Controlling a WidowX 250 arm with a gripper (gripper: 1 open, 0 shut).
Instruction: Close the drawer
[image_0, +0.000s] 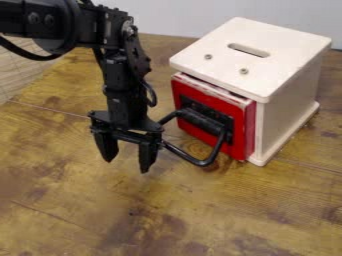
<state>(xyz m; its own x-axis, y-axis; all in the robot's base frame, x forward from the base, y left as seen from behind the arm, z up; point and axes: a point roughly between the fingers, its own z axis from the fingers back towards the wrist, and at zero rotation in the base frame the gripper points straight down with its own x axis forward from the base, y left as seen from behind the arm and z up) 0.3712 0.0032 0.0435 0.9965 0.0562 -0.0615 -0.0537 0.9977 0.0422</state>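
The red drawer sits in the cream box with a slotted top, pulled out slightly; a strip of pale wood shows along its top edge. A black bracket and a large black rounded loop handle stick out from its front toward the lower left. My gripper hangs pointing down just left of the handle, its two black fingers spread apart with nothing between them. The right finger stands close to the loop's left end; I cannot tell if it touches.
The box stands on a worn wooden table. My black arm reaches in from the upper left. A pale wall lies behind the table's far edge.
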